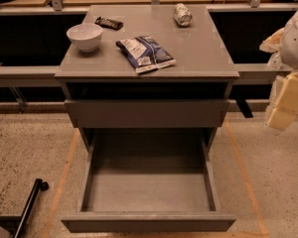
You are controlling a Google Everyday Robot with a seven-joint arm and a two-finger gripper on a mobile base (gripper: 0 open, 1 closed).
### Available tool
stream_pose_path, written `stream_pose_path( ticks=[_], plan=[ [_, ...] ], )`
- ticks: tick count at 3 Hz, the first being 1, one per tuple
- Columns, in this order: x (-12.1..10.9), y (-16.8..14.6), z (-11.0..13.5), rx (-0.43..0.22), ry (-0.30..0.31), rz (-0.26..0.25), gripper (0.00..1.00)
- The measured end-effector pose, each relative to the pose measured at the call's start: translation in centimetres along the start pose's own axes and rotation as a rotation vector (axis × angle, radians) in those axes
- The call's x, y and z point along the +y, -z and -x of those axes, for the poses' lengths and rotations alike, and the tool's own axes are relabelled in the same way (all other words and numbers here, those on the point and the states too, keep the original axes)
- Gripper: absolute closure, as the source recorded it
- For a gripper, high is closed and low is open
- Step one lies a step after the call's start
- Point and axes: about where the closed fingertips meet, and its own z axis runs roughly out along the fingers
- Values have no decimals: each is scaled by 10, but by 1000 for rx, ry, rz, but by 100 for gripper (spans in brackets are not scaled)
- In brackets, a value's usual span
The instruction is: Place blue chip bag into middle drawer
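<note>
**Cabinet with 1 drawer open, viewed from the front and above.** The blue chip bag (146, 53) lies flat near the centre of the desk (208, 53). Its long axis runs from 10 to 4 o'clock, and its lower corner is near the front edge. A white bowl (84, 36) stands at 9 o'clock of the bag, a small black bar (109, 23) lies at 11 o'clock, and a silver can (182, 14) lies on its side at 1 o'clock. All 3 are apart from the bag. The upper drawer front (147, 113) sits just under the desk. Beneath it the middle drawer (148, 223) stands out toward 6 o'clock with its floor bare. The claw (286, 103) hangs at 3 o'clock of the cabinet, at the right edge of the view and well apart from the bag. Whether it is apart or together cannot be told.

**Likely hazards, as judged:**
1. The bag is thin, flat and crinkly. A pinch from above may catch only loose foil and slip, or may push the bag over the front edge.
2. A reach from 3 o'clock passes near the can, which lies on its side and could roll if nudged.
3. A sweep carried too far toward 9 o'clock could strike the bowl.
4. The upper drawer front overhangs the drawer's 12 o'clock end. A release made there may leave the bag caught on that front instead of on the drawer floor.
</note>
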Motion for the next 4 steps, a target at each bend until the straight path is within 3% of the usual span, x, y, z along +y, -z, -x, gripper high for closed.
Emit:
stream_pose_path(
  ticks=[1,2,3,4],
  plan=[
    [-2,1,3,-9,1,-8,0],
    [-16,-1,21,-84,-46,-31,0],
    [-46,-10,53,-219,-72,-45,0],
    [-48,-11,56,-232,-73,-45,0]
  ],
)
